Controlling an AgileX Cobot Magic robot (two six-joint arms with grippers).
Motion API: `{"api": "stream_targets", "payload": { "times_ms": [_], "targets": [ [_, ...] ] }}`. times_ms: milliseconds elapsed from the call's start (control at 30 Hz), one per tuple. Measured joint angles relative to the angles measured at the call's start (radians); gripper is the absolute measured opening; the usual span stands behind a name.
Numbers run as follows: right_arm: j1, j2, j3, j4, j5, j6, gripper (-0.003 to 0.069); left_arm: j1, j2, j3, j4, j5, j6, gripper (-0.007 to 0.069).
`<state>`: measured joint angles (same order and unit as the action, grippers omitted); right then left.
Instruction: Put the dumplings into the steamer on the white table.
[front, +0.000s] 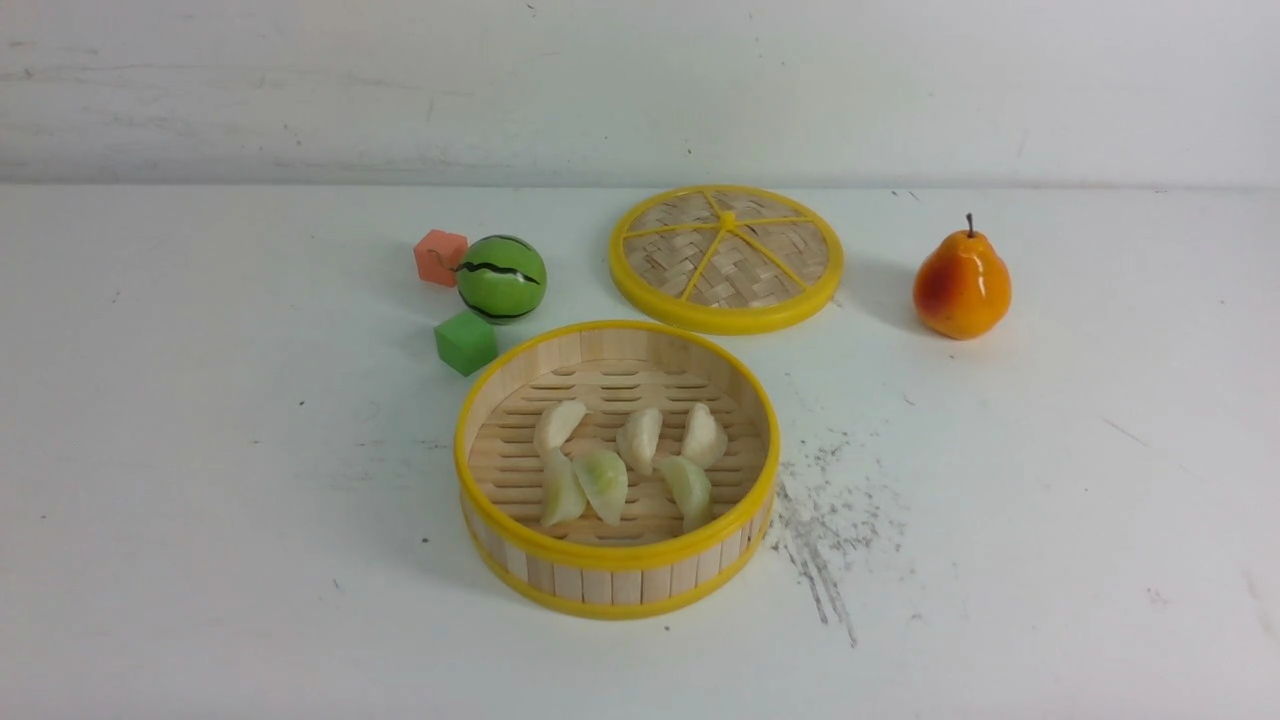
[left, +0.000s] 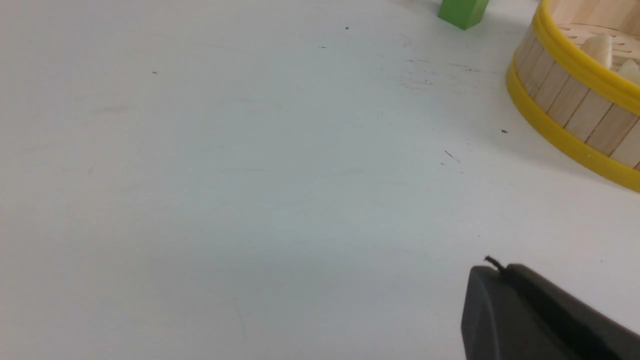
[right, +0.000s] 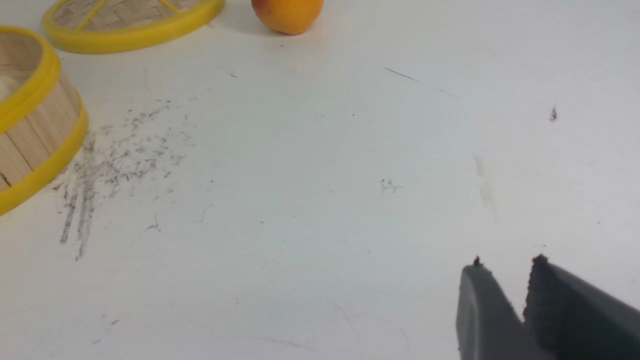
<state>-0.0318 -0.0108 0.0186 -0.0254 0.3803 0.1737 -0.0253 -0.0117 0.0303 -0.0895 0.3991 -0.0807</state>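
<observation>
Six dumplings (front: 625, 462) in steamer (front: 520, 385), lid at 1 o'clock. Likely light, smooth, firm; pinch across belly. Left gripper (left: 505, 272) closed, empty; right gripper (right: 510, 267) slightly parted, empty.

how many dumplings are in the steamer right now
6, all on the steamer floor: three in the back row, three nearer the front rim. None visible elsewhere.
</observation>
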Motion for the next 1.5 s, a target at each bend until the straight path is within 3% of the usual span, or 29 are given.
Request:
{"api": "stream_targets", "payload": {
  "times_ms": [1500],
  "targets": [
    [0.000, 0.000, 0.000, 0.000, 0.000, 0.000, 0.0191, 0.000, 0.000, 0.000, -0.001, 0.000, 0.001, 0.0004]
  ]
}}
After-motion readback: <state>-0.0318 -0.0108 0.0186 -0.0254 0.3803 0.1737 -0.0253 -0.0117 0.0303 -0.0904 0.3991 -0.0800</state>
